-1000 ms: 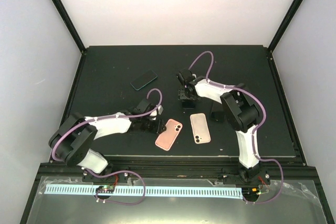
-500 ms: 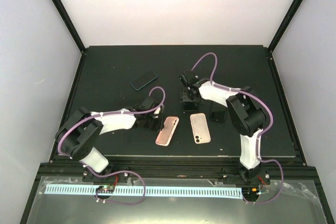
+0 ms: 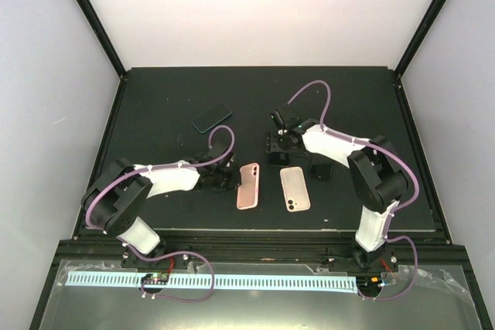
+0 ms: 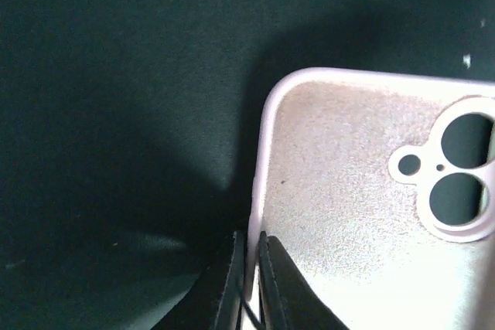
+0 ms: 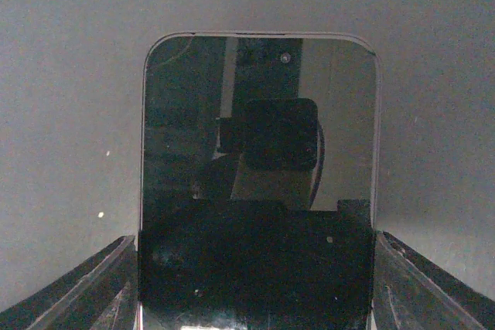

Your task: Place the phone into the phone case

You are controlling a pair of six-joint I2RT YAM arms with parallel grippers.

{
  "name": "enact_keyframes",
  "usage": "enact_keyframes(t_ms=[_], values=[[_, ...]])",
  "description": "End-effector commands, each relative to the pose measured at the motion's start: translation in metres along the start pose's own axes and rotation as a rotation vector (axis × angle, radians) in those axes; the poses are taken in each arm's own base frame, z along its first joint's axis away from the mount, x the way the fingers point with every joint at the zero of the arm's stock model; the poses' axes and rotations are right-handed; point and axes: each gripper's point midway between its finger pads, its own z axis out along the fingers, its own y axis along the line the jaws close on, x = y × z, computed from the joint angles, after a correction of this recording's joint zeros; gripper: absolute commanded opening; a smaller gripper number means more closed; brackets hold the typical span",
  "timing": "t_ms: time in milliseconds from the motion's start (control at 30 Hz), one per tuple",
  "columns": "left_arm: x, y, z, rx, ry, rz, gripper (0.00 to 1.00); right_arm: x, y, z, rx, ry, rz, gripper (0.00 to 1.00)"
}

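Black table (image 3: pixel 155 98), beige case (image 3: pixel 295 188) beside pink case (image 3: pixel 247 185), dark phone (image 3: pixel 212 117) apart

Black matte table (image 3: pixel 155 98), raised rim all round. Rear left I see a dark phone (image 3: pixel 212 117), lying angled. Front centre, a pink case (image 3: pixel 247 185); just right of it, apart, a beige phone-shaped piece (image 3: pixel 294 188), camera rings at its near end. Behind those, a glossy phone (image 5: pixel 259 152) and a small black block (image 3: pixel 320 166); can't tell how either rests.
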Motion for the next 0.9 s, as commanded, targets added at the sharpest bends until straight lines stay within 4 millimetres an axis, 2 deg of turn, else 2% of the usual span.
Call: enact_keyframes(t_ms=[0, 267, 400, 500, 667, 867], values=[[-0.002, -0.016, 0.001, 0.126, -0.004, -0.133, 0.16, -0.003, 0.018, -0.021, -0.124, -0.035, 0.041, 0.63], [0.0, -0.028, -0.025, 0.292, -0.038, -0.169, 0.54, 0.012, 0.024, -0.043, -0.213, -0.034, 0.098, 0.62], [-0.01, -0.015, -0.041, 0.302, -0.094, -0.148, 0.7, 0.024, 0.037, -0.053, -0.273, -0.027, 0.124, 0.61], [-0.019, 0.006, -0.049, 0.291, -0.115, -0.174, 0.81, 0.034, 0.05, -0.057, -0.314, -0.017, 0.144, 0.61], [-0.034, 0.027, -0.074, 0.347, -0.17, -0.197, 0.97, 0.056, 0.074, -0.063, -0.376, -0.003, 0.18, 0.61], [-0.041, 0.038, -0.092, 0.356, -0.191, -0.187, 0.99, 0.096, 0.11, -0.06, -0.428, 0.039, 0.205, 0.6]])
